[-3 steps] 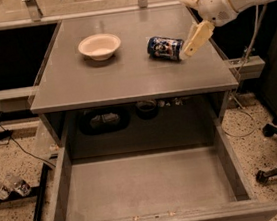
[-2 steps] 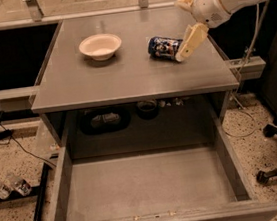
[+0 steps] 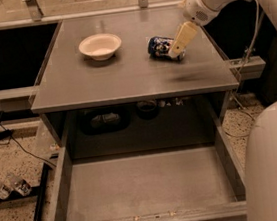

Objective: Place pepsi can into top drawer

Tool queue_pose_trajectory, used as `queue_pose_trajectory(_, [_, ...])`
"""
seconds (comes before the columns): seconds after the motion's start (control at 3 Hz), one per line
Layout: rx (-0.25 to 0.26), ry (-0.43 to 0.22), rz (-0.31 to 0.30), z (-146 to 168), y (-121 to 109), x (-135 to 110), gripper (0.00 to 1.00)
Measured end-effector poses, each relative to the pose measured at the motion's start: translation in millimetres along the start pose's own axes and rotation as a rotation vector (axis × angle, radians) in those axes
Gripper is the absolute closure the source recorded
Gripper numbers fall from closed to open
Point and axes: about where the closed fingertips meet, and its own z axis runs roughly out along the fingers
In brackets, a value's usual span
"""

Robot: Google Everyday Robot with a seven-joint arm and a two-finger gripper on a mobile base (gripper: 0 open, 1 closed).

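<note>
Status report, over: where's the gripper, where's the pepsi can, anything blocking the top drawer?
Gripper at the pepsi can on the cabinet top. Can on its side. Top drawer open. Bowl apart, left of can.

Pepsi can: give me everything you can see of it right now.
The pepsi can is small, dark blue metal with white and coloured printing. It lies on its side on the grey cabinet top, right of the cream bowl and apart from it. Its right end is hidden by the gripper, which reaches down from the upper right; a grasp cannot be confirmed. It is not in the open top drawer below.
</note>
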Motion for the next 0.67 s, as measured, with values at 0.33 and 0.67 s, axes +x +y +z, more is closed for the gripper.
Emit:
queue_pose_trajectory(0.33, [0.007,0.054,0.114,12.0,-7.3,10.1,0.0])
queue_pose_trajectory(0.67, [-0.025,0.051,0.144,20.8,-2.8,10.8,0.0])
